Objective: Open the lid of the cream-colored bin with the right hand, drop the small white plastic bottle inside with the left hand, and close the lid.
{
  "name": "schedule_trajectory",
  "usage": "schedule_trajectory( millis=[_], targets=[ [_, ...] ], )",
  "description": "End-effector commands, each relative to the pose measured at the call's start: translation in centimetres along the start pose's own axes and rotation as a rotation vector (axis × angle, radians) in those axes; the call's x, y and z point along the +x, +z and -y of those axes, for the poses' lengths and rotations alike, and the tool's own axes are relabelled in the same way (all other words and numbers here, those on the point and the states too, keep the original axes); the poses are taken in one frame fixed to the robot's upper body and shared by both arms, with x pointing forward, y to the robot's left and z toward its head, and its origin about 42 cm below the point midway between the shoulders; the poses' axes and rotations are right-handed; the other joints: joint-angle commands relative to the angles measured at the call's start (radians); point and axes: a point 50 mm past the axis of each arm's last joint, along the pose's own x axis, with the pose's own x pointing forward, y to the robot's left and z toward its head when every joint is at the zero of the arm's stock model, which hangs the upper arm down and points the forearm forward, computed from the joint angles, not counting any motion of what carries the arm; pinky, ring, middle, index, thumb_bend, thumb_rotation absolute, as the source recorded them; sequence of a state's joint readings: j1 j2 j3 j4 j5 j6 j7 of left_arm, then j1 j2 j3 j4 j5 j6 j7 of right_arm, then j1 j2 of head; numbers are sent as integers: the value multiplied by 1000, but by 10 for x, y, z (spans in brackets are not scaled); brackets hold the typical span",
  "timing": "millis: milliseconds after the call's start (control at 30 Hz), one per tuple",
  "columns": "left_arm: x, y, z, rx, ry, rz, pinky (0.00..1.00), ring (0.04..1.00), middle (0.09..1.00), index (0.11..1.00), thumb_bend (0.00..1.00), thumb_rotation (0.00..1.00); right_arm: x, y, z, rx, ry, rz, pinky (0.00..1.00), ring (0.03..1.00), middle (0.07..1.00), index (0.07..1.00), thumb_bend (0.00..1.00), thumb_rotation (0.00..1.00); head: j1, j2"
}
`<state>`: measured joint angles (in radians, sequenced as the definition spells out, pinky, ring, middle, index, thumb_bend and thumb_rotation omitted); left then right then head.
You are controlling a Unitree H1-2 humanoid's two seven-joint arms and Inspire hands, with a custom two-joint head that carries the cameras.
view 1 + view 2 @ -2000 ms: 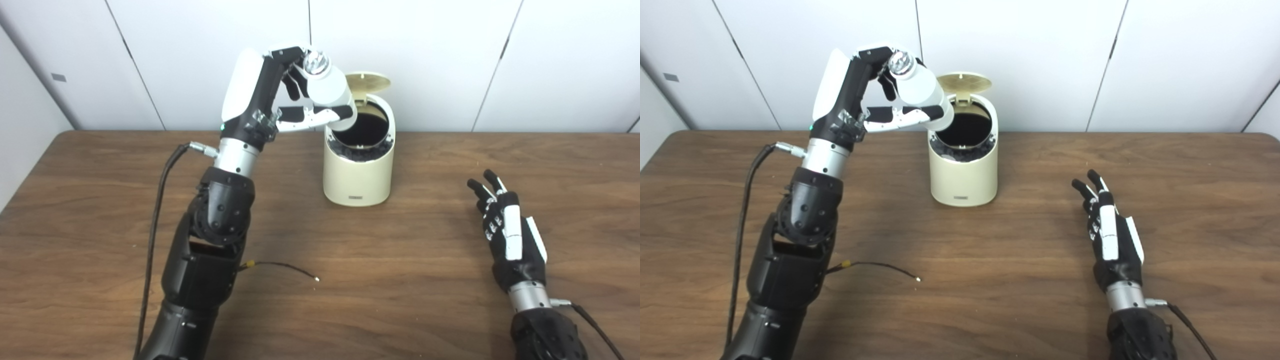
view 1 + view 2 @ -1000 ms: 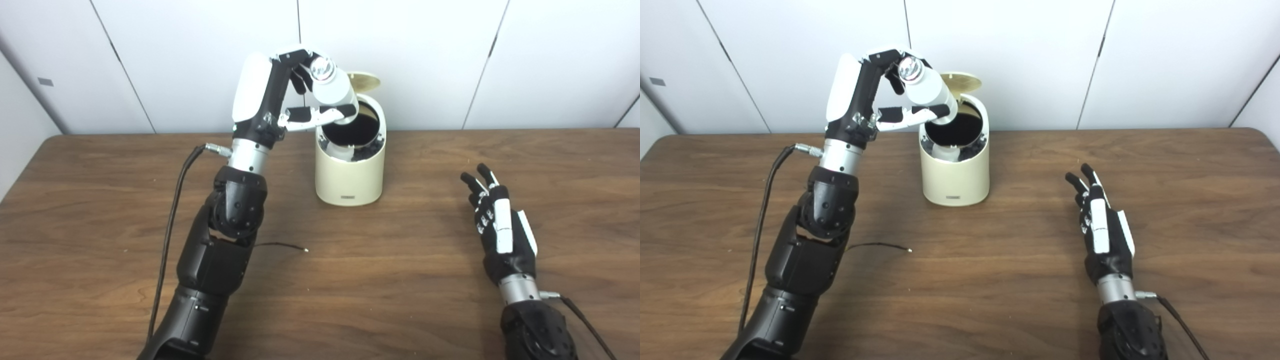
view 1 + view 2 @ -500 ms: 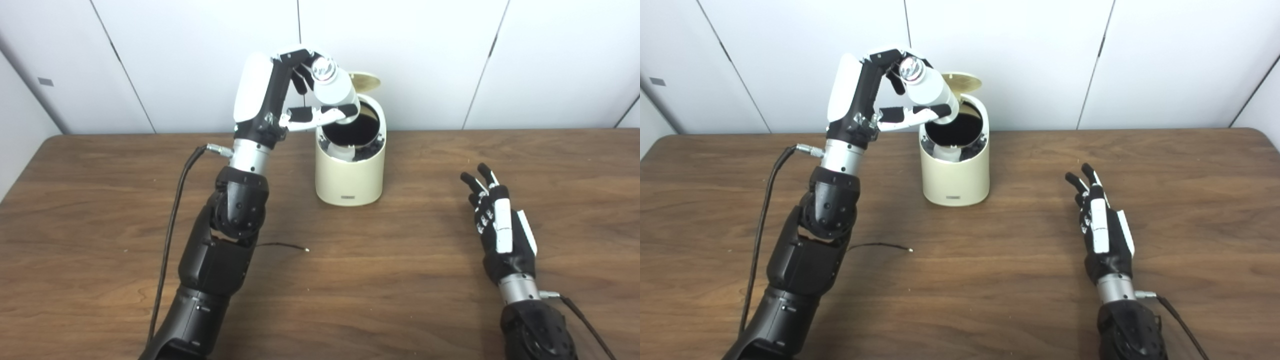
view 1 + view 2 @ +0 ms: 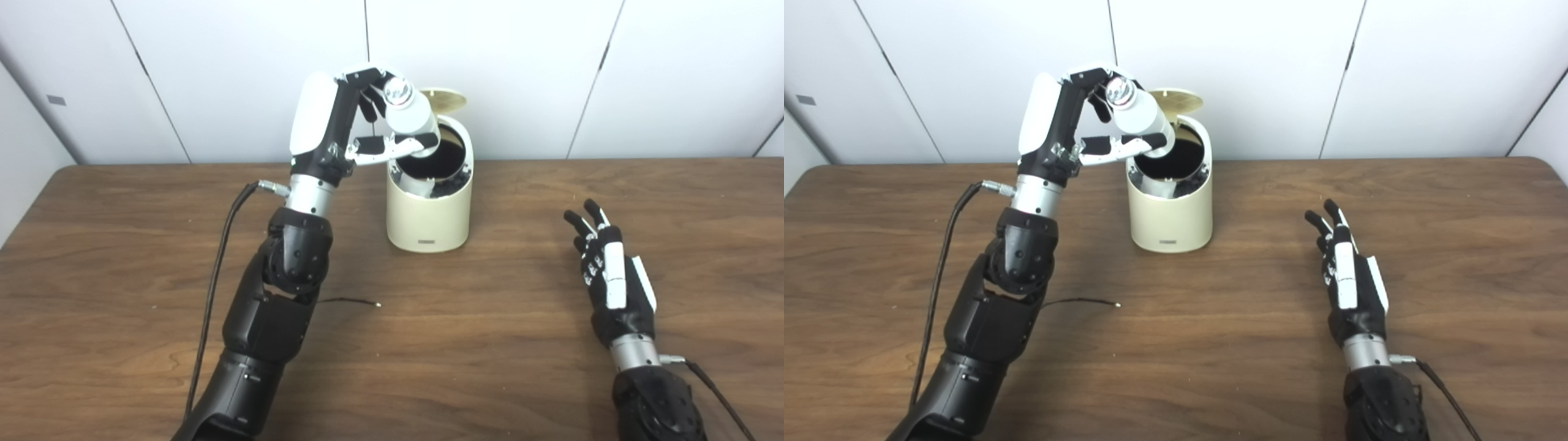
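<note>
The cream-colored bin (image 4: 429, 214) stands at the back middle of the table, its round lid (image 4: 442, 100) tipped up behind the dark opening. My left hand (image 4: 361, 128) is raised at the bin's left rim, shut on the small white plastic bottle (image 4: 413, 119). The bottle slants with its silvery end up and its lower end over the opening. Something white shows inside the bin's near rim (image 4: 1159, 185). My right hand (image 4: 606, 275) is held above the table to the right, open and holding nothing.
A thin black wire (image 4: 349, 301) lies on the wooden table (image 4: 465, 343) in front of the bin, beside my left arm. A thicker cable (image 4: 214, 275) runs along that arm. White wall panels stand just behind the bin.
The camera shifted early on. Since then my left hand has edged right and slightly down, bringing the bottle's lower end further over the opening. The right hand stays put.
</note>
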<state>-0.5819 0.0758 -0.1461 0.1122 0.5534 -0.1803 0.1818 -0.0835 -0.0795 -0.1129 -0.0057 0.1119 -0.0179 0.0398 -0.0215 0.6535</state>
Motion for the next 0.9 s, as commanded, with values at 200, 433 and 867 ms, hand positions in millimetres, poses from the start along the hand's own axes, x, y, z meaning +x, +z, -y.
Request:
schedule_trajectory(
  millis=[200, 433, 867],
  targets=[
    [17, 12, -4, 4, 31, 72, 341, 416, 516, 489, 475, 0, 4, 7, -3, 3, 0, 52, 1000, 980, 891, 970, 591, 1000, 1, 0],
    [16, 11, 0, 2, 25, 59, 343, 415, 515, 490, 475, 0, 4, 5, -1, 2, 0, 52, 1000, 983, 893, 970, 602, 1000, 3, 0],
    [12, 4, 6, 3, 1, 42, 345, 417, 519, 488, 475, 0, 7, 4, -2, 14, 2, 45, 1000, 981, 890, 973, 600, 998, 3, -2]
  ],
)
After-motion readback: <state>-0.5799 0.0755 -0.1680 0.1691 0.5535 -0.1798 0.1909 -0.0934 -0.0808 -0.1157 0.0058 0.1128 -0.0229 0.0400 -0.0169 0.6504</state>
